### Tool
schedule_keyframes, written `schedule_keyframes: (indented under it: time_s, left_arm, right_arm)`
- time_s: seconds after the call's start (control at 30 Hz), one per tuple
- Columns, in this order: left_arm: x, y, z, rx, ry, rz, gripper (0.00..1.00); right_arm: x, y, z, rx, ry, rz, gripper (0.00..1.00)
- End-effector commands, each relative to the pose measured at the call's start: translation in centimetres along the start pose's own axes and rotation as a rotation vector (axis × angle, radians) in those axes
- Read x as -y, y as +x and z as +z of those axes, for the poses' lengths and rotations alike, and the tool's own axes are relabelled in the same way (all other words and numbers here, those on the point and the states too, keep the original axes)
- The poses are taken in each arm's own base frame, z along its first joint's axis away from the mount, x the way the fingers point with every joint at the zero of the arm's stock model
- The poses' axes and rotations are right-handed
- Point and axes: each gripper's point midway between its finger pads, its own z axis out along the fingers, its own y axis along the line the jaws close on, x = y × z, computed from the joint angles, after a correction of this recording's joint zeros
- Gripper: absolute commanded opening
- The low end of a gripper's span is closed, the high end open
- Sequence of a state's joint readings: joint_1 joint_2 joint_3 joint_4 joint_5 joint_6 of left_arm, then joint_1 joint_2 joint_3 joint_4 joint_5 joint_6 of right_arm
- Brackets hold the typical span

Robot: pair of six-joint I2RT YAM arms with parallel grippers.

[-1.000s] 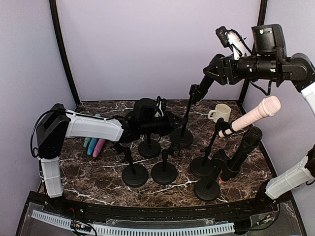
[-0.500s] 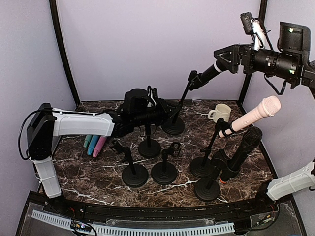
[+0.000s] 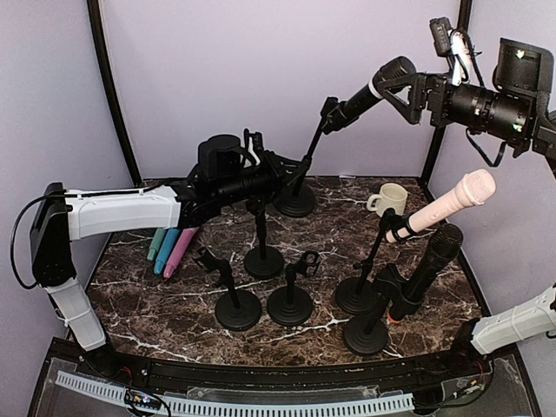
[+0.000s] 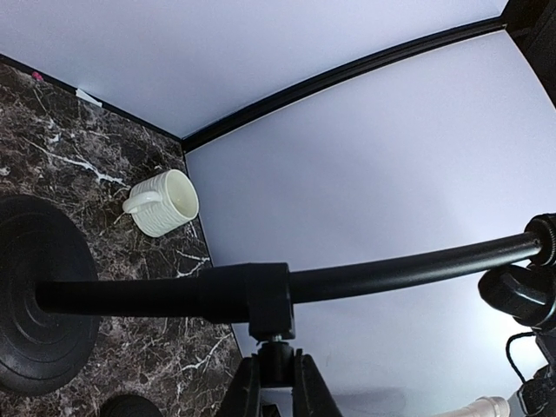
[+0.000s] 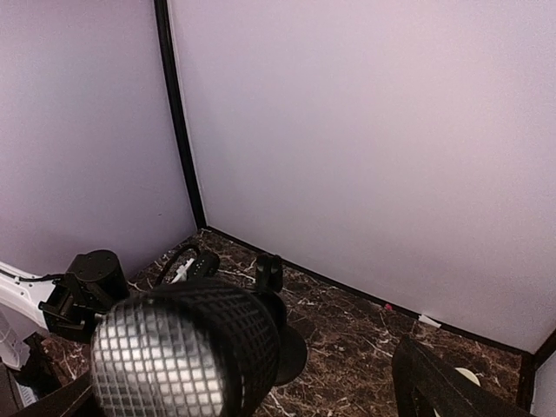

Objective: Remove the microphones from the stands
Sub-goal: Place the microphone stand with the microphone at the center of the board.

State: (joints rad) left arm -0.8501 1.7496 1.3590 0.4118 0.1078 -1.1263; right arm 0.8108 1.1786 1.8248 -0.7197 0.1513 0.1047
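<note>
- We judge the job half done: the microphone (image 3: 369, 89) still sits in the clip atop the tilted stand (image 3: 304, 165), up near the back wall.
- Our left gripper (image 4: 276, 382) clamps the stand's pole.
- Our right gripper (image 3: 401, 82) is spread wide around the rounded, black mesh head, not gripping it.
- Left to do: close and pull free.
- The pole is a slim matte black tube, and the base is a ribbed disc.

Microphone: black microphone with a black mesh head (image 3: 373, 89), high above the table's back right corner, slanting up to the right, tail seated in the clip.
Stand: black metal stand with a round base (image 3: 311, 148), tilted, pole leaning right, base near the table's back edge.
</note>
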Motion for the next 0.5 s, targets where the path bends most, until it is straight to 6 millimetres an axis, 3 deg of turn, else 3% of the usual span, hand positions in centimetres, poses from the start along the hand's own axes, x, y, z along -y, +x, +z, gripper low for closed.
schedule_keyframes:
  time_s: [0.0, 0.3, 0.37, 0.47]
  left_arm:
    - [8.8, -7.5, -4.7, 0.175, 0.224, 0.057, 0.00]
    - [5.7, -12.3, -6.9, 0.240, 0.189, 0.053, 0.00]
    - [4.3, -13.8, -7.8, 0.270, 0.182, 0.034, 0.00]
    - [1.9, -14.3, -8.7, 0.287, 0.171, -0.009, 0.00]
  right_arm:
    - [-2.0, -2.4, -0.8, 0.094, -0.114, 0.015, 0.99]
    - [-2.4, -2.3, 0.5, 0.082, -0.131, 0.023, 0.98]
    - [-2.4, -2.0, 1.3, 0.068, -0.121, 0.024, 0.98]
    - [-2.6, -1.7, 2.6, 0.051, -0.124, 0.023, 0.98]
